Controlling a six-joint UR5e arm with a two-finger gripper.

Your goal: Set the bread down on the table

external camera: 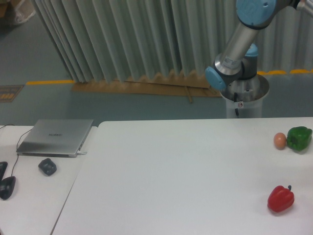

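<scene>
The large white table [171, 176] fills the middle and right of the view. The bread is not in view anywhere on it. Only the arm's grey and blue links [239, 49] show at the top right, rising out of the frame. The gripper itself is out of view beyond the right edge, so I cannot see whether it holds anything.
A red pepper [280, 198], a green pepper [299, 138] and a small brown egg [279, 140] lie at the table's right side. A smaller white desk on the left carries a closed laptop [56, 137], a dark object [47, 166] and a mouse [7, 187].
</scene>
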